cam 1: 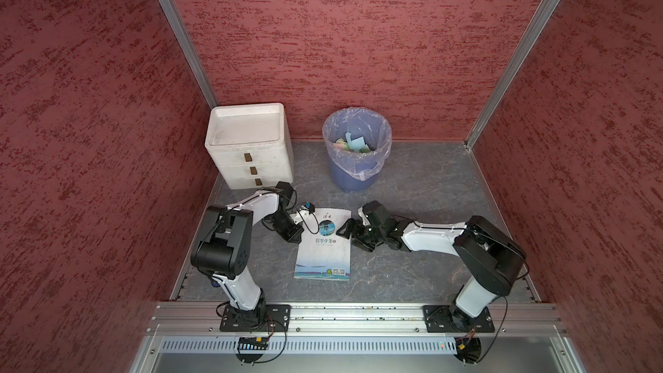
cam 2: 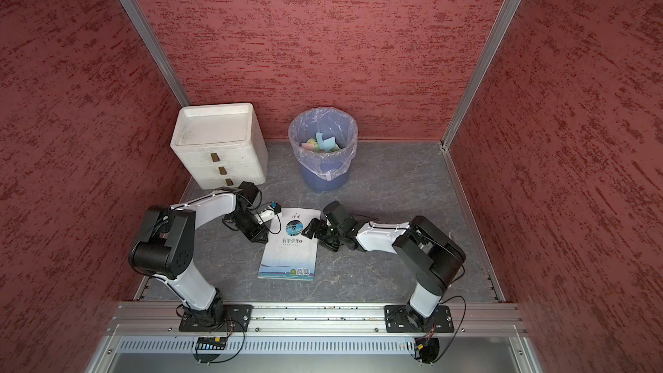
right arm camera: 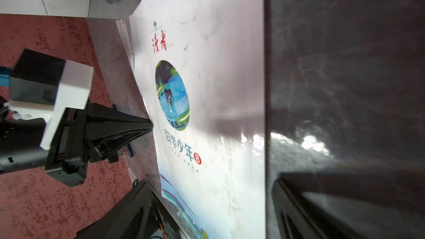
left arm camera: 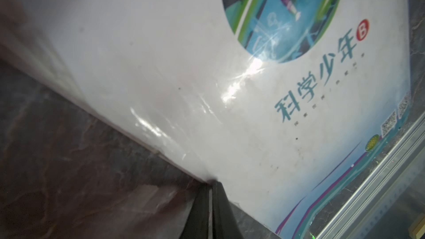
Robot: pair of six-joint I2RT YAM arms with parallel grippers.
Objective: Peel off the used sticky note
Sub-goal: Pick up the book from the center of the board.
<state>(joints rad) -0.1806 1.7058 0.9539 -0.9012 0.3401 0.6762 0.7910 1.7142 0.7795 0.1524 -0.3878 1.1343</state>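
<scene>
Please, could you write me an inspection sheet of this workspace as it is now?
Surface: grey marbled table, no spill seen.
Job's things: booklet lies face up, far edge curled; no sticky note seen on its cover.
Clutter: white drawer unit, drawers shut; blue lined bin holding coloured paper scraps.
End effectors: left end effector shut, tips at the booklet's edge; right end effector open at the opposite edge.
Cables: black cable loops at the arm bases.
Surroundings: red textured walls, aluminium rail in front.

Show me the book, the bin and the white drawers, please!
book (cam 1: 323, 251): in a top view, on the white middle of its cover.
bin (cam 1: 345, 178): in a top view, on its blue outer wall.
drawers (cam 1: 247, 127): in a top view, on the flat white top.
</scene>
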